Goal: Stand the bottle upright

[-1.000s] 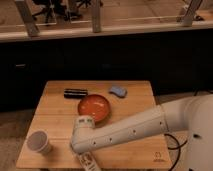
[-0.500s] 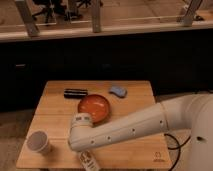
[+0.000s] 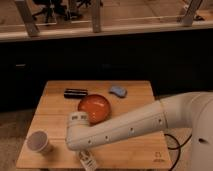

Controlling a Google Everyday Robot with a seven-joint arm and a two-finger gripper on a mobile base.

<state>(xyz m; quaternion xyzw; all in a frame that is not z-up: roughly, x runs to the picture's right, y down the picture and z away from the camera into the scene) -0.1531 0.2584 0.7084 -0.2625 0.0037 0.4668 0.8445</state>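
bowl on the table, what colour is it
Orange-red bowl, camera view; the hand is over the table's front edge.

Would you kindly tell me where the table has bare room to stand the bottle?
Bare wood lies left of the bowl, between black case and paper cup, and front right on the table, below the arm. Crowded: front edge, where the gripper is.

The robot's white arm point(image 3: 130, 129) stretches over the wooden table point(image 3: 135, 102). Its gripper point(image 3: 81, 151) is above the near edge. A paper cup point(image 3: 38, 142) stands nearby, and an orange bowl point(image 3: 95, 108) sits behind.
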